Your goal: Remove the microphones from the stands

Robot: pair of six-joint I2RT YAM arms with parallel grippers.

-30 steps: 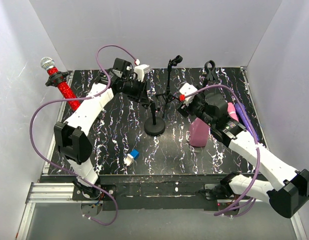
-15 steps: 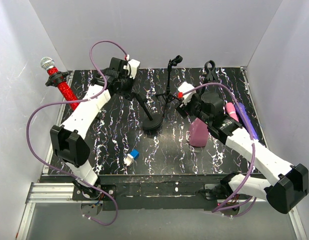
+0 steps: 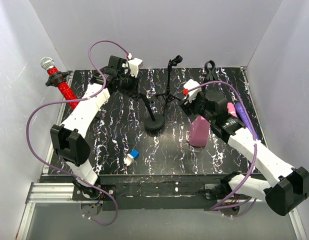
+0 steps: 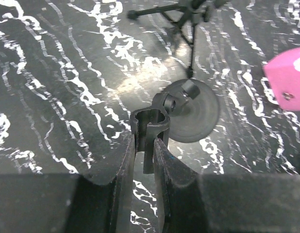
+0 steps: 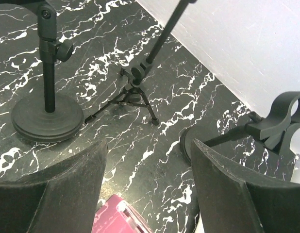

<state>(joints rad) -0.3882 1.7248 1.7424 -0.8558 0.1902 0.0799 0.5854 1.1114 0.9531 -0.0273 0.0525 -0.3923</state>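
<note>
A red glitter microphone (image 3: 63, 87) with a silver head sits in a black clip at the table's far left edge, far from both grippers. My left gripper (image 3: 135, 90) (image 4: 145, 141) is shut on the black clip (image 4: 149, 127) atop a round-base stand (image 3: 154, 125) (image 4: 193, 114), whose pole leans back and left. No microphone is in that clip. My right gripper (image 3: 186, 100) (image 5: 147, 145) hangs open over the table, with nothing between its fingers.
A tripod stand (image 3: 169, 82) (image 5: 135, 77) is behind the round base. Another black stand (image 3: 210, 67) (image 5: 281, 121) is at the back right. A pink bottle (image 3: 199, 131) (image 5: 118, 213) stands under my right wrist. Pink and purple microphones (image 3: 240, 112) lie by the right wall. A small blue and white block (image 3: 132, 156) lies near the front.
My left gripper has moved back and left with the stand's clip in it, so the pole now leans. The right arm has shifted slightly to the right.
</note>
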